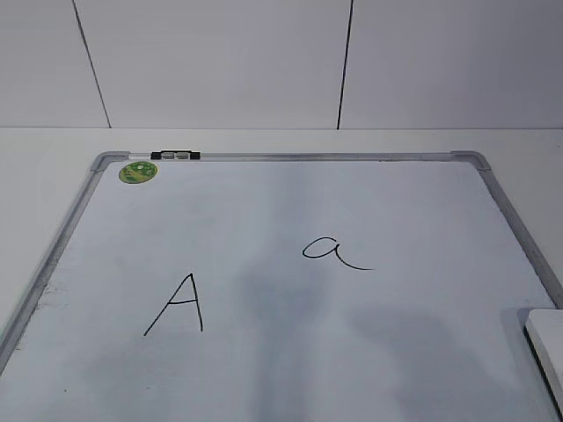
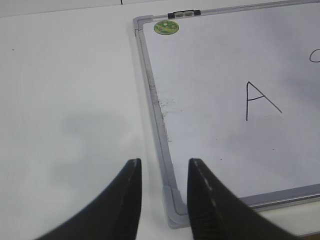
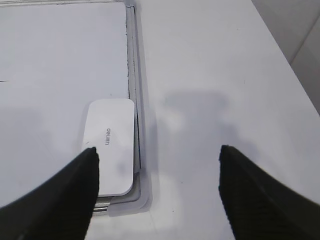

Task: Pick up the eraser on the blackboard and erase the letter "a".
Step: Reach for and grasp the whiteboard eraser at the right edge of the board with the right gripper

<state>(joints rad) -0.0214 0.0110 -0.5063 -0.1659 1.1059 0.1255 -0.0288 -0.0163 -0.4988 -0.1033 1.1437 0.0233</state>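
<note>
The blackboard (image 1: 352,193), a white board with a grey metal frame, lies flat on the table. The cursive letter "a" (image 1: 332,251) is drawn near its middle; only its edge shows in the left wrist view (image 2: 315,56). The white eraser (image 3: 111,145) lies on the board's near right corner; its edge shows in the exterior view (image 1: 547,347). My right gripper (image 3: 157,152) is wide open and empty, hovering over the eraser and the board's frame. My left gripper (image 2: 164,165) is open and empty above the board's near left corner (image 2: 176,205). Neither gripper shows in the exterior view.
A capital "A" (image 1: 178,305) is drawn left of the "a". A round green sticker (image 1: 138,171) and a small black-and-white clip (image 1: 175,156) sit at the board's far left corner. White table surface (image 3: 215,75) surrounds the board; a white tiled wall (image 1: 220,61) stands behind.
</note>
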